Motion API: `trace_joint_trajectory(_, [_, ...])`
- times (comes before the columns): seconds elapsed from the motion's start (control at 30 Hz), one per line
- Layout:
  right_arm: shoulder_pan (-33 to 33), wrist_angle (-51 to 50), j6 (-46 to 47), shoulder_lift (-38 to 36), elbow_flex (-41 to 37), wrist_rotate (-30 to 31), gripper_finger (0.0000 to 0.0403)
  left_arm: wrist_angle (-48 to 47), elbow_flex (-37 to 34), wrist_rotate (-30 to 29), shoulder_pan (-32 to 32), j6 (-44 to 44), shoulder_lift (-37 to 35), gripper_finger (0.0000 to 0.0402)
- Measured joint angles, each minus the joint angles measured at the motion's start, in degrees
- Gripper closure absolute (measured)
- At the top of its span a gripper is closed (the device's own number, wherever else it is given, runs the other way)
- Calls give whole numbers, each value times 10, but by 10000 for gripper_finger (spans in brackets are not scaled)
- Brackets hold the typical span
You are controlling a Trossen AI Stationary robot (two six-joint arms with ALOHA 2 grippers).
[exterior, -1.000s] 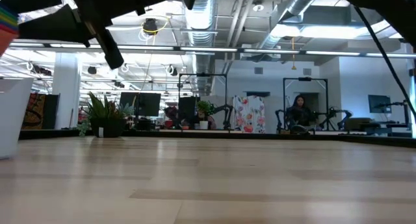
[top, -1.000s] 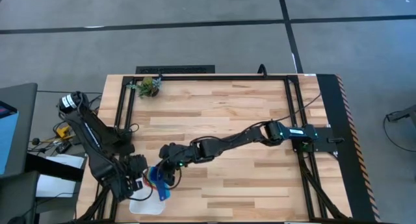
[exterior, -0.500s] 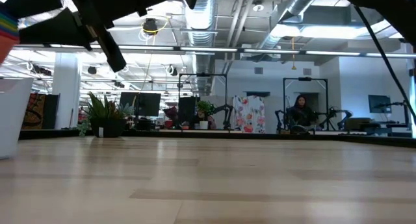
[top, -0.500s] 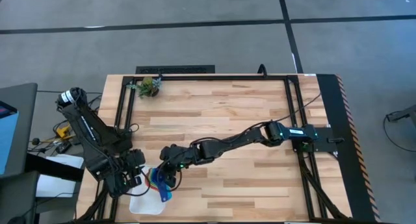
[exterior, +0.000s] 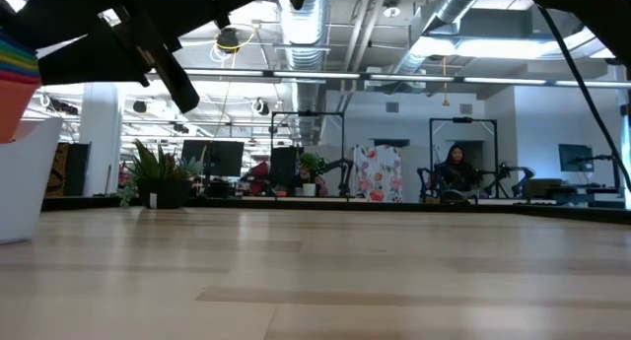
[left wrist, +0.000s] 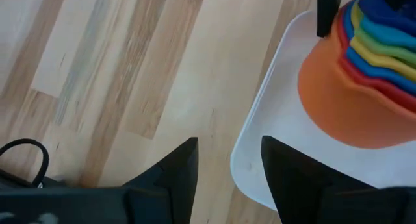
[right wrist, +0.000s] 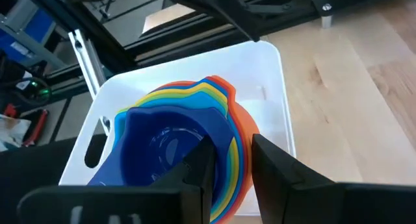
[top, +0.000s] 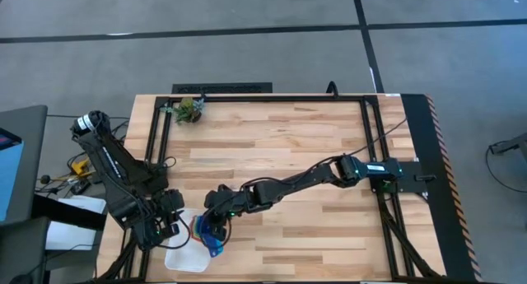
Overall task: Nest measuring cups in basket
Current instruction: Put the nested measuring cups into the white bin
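The measuring cups (right wrist: 166,136) are nested in one stack, dark blue innermost and orange outermost. The stack is partly inside the white basket (right wrist: 273,74), which lies at the table's near left corner (top: 183,258). My right gripper (right wrist: 231,162) reaches across the table from the right and is shut on the stack. My left gripper (left wrist: 227,172) is open over bare wood beside the basket's edge (left wrist: 260,139), touching nothing. In the low view the stack (exterior: 18,79) dips behind the basket's wall (exterior: 25,182). My right gripper holds the nested stack by its rim (right wrist: 227,130), on the side toward the table's right. One finger (right wrist: 201,162) is inside the dark blue cup and the other (right wrist: 273,162) is outside the orange one. The fingers slant down from above. The stack is tilted, mostly above the basket's rim; whether its base rests on the floor, I cannot tell.
A small green plant-like clump (top: 191,109) sits at the far left corner. Black frame rails (top: 263,97) run along the table's far, left and right sides. Bare wood (top: 313,144) stretches over the middle and right of the table.
My right gripper has moved toward the near edge and down, still shut on the stack. The stack has come down with it partly into the basket and now dips behind the basket's wall in the low view. My left arm has risen slightly.
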Motion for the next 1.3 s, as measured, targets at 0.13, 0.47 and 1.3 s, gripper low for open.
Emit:
trace_joint_trajectory(0.13, [-1,-10,-1,0,0,-1,300,0,0,0,0,0,0,244])
trace_joint_trajectory(0.47, [-6,-52,3,0,0,-1,300,0,0,-1,0,0,0,244])
trace_joint_trajectory(1.3, [-10,-90,104,-4,1,-43,194,1,0,16,0,-15,0,244])
